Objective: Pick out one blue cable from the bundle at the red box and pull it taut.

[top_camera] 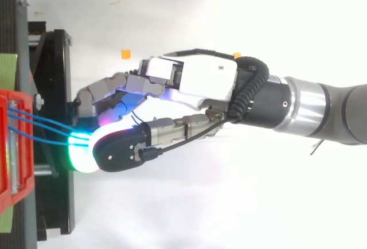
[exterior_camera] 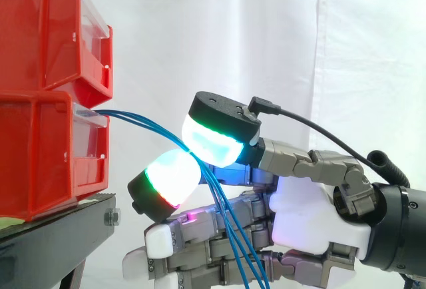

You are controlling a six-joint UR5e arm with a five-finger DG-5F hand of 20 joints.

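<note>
Robot hand (exterior_camera: 313,216) pinches blue cables (exterior_camera: 143,121) beside stacked red bins (exterior_camera: 46,136).

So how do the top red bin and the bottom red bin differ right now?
The top red bin sits stacked on the bottom red bin, which rests on the black stand. The blue cables run out of the bottom red bin's front to the hand, pinched between its glowing pads; no cable leaves the top red bin. Both are red with a clear front panel.
</note>
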